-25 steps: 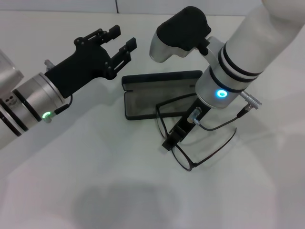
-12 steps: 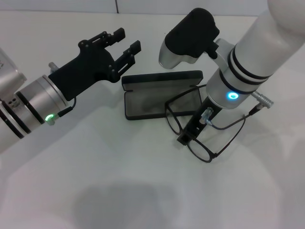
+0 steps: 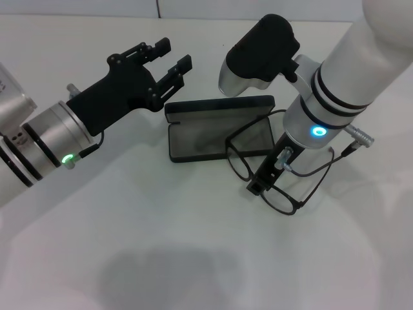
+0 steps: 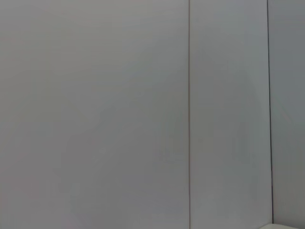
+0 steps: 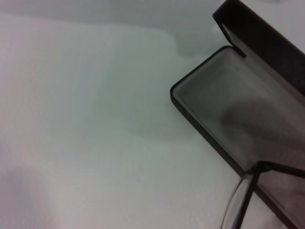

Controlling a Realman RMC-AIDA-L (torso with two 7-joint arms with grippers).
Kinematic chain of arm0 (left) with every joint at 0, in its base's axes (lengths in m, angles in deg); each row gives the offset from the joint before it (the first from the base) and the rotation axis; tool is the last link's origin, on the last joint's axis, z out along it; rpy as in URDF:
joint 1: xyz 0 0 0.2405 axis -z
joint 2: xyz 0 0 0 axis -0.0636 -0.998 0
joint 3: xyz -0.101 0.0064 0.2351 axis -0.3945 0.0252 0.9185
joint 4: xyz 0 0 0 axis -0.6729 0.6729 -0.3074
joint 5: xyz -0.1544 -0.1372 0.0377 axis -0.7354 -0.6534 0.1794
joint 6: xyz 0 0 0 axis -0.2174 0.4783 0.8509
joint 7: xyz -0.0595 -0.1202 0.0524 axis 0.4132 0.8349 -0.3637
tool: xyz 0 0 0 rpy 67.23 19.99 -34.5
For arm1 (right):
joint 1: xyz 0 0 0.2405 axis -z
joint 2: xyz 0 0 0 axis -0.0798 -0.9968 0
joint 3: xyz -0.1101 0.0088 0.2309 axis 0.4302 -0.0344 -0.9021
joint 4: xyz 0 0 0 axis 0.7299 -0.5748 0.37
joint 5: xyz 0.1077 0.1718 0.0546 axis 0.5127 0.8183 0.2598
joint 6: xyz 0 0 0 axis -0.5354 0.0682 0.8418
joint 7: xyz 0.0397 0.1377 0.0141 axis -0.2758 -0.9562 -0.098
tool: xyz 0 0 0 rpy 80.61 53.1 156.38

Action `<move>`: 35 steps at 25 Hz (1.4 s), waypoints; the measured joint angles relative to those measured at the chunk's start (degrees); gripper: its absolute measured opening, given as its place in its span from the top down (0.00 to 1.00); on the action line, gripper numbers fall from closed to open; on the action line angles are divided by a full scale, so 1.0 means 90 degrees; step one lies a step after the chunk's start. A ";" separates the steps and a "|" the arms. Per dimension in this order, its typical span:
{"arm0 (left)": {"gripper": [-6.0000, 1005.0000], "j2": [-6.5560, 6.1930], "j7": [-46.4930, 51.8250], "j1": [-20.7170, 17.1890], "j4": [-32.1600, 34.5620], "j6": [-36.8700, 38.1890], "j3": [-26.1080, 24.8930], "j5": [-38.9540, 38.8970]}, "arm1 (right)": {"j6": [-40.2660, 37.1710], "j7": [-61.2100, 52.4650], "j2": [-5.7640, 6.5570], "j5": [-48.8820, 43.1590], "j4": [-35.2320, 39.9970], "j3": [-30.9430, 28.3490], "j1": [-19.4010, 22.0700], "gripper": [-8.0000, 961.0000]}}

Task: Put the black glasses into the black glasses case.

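glasses: the black glasses point(image 3: 258, 161) are resting between the right gripper's half-open fingers, front frame tilted, one lens over the near right corner of the case, the other lens lower and off past its edge. One temple arm runs up under the wrist, the other loops out on the far side of the fingers.
vs a second ago: glasses and gripper have both slid right and a bit up toward the case; before, the frame sat lower and further out on the table.
right gripper: fingers closing around the frame near its middle, only a dark tip showing below the wrist with the blue light.
case: the black glasses case point(image 3: 216, 128) is open, grey lining up, lid standing along the back edge, just behind the right fingers. Hasn't moved. The right wrist view shows its corner point(image 5: 224, 109) with the rim of the glasses point(image 5: 248, 191) over the edge.
left gripper: left gripper point(image 3: 169, 61) hovers up behind the case's left end, fingers spread apart, nothing in them. Crept slightly right since a second ago.
around: plain white table point(image 3: 129, 226); the left wrist view shows only a pale wall point(image 4: 95, 114).
in the way: the right arm covers part of the glasses.
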 joint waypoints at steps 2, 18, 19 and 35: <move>0.51 0.0000 -0.0005 0.0006 0.0000 0.0000 0.0000 0.0000 | 0.0000 0.0000 0.0000 -0.0042 0.0005 0.0001 0.0004 0.51; 0.51 0.0003 -0.0022 0.0035 0.0025 0.0009 0.0000 0.0069 | 0.0039 0.0047 0.0000 -0.0145 -0.0078 0.0011 0.0017 0.69; 0.51 0.0006 -0.0022 0.0035 0.0044 0.0011 0.0000 0.0082 | 0.0036 0.0047 0.0000 -0.0145 -0.0086 0.0011 0.0021 0.69; 0.51 0.0006 -0.0022 0.0012 0.0170 0.0010 0.0000 0.0086 | -0.0114 0.0110 0.0023 -0.0143 -0.0054 -0.0062 0.0123 0.84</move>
